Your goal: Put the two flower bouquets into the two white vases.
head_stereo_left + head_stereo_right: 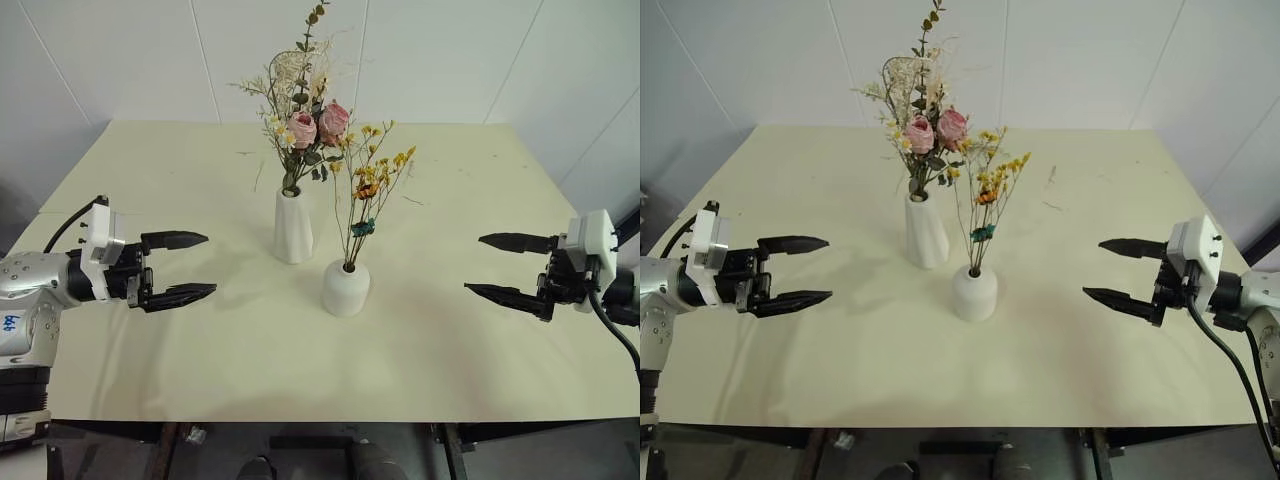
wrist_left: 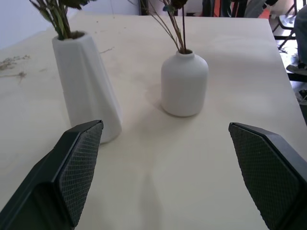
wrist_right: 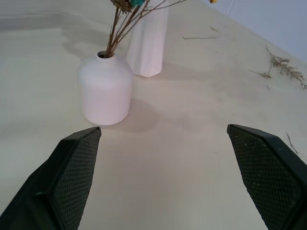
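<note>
Vases (image 1: pixel 293 228) with bouquets (image 1: pixel 305 125) midway between 2 wide-open tools (image 1: pixel 186 267)

The left pincer (image 1: pixel 184 267) carried two slim black fingers (image 1: pixel 176 240), long and tapering to points, fixed to a black block. Behind that sat a white boxy housing, then a rounded silver-grey forearm shell with a small blue marking at its 7 o'clock side. A black cable looped away from the housing toward 10 o'clock. The right pincer (image 1: pixel 497 265) matched it: black tapered fingers (image 1: pixel 515 242), black mount, and a white rectangular housing with small dark screw dots on its face. A black cable trailed from it toward 5 o'clock. Up close, the finger pads (image 2: pixel 79 170) wore a fine cross-hatched grip texture, matte black, with angular bevelled edges.
</note>
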Controlling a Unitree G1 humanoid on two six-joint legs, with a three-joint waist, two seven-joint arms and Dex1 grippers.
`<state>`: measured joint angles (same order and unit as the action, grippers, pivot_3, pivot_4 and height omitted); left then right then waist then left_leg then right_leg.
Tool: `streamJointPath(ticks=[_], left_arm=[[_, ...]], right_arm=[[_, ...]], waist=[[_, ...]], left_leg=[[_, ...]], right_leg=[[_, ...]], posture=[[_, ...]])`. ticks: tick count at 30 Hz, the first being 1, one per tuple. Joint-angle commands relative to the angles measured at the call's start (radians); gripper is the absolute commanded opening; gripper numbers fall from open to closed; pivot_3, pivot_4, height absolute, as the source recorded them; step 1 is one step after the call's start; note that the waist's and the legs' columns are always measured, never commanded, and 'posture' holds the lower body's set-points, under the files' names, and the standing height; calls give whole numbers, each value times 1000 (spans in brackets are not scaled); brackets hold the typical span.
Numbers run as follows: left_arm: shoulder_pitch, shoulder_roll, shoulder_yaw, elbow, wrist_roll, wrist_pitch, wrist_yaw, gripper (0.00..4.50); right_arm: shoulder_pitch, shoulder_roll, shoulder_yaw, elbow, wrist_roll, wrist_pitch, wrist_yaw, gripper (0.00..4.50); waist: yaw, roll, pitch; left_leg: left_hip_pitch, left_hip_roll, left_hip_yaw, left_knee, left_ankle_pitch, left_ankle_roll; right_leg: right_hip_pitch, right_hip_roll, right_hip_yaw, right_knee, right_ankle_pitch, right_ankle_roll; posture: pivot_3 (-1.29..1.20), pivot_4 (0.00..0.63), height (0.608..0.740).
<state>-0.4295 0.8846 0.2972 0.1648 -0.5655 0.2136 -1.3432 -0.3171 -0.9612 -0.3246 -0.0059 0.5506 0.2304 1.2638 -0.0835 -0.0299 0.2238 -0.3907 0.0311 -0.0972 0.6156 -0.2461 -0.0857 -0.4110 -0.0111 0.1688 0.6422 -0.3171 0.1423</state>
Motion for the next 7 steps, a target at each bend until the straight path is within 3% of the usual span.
streamJointPath(ticks=[1,7], left_arm=[[10,16,55,-27,-13,-20,21,4500],[5,9,51,-50,-19,-7,40,4500]], right_arm=[[-25,-34,-26,43,-16,-46,28,4448],[-86,-31,18,96,-53,-81,43,4448]], waist=[[0,0,0],[0,0,0]], left_leg=[[0,0,0,0,0,0],[0,0,0,0,0,0]], right_leg=[[0,0,0,0,0,0],[0,0,0,0,0,0]], posture=[[0,150,740],[0,150,740]])
